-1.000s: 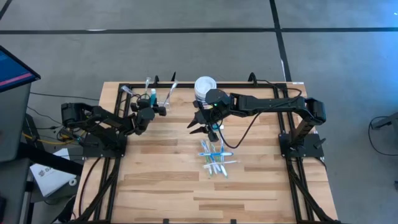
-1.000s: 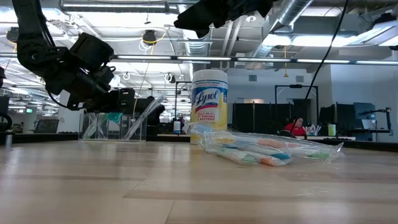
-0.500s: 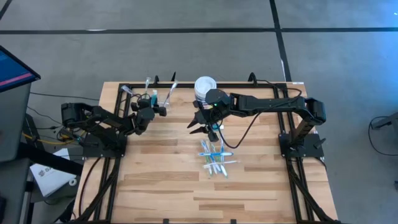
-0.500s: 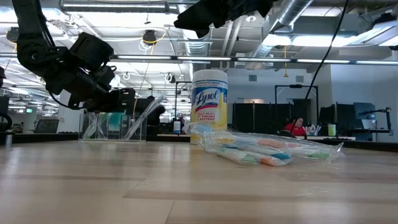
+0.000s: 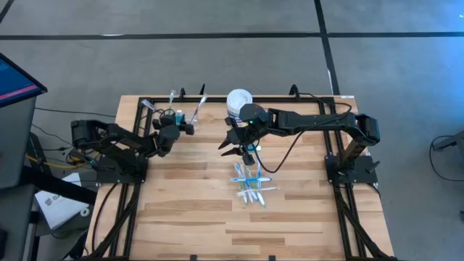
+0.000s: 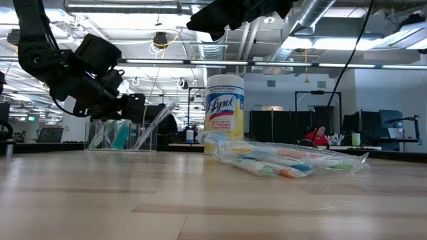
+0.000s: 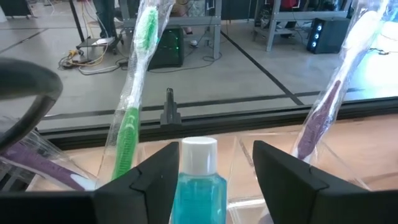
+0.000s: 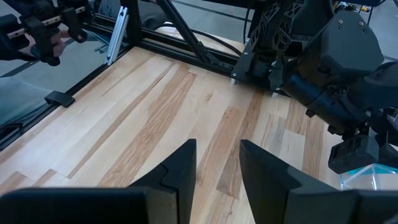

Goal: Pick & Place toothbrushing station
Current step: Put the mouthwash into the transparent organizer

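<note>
Right arm over the toothbrush pile, left at the cup

Your left end effector (image 7: 208, 180) stands open, holding nothing, with a teal mouthwash bottle (image 7: 199, 180) between its fingers in the clear cup (image 5: 174, 114) at the counter's (image 5: 181, 210) far left; two wrapped toothbrushes lean there, one green (image 7: 134, 93), one purple (image 7: 323, 106), and a third may lie at the edge. Your right end effector (image 5: 241, 148) hangs open and empty, just behind the toothbrush pile (image 5: 250, 185); I can't count it. Their long axes mostly run toward you, so the right arm is nearer.
</note>
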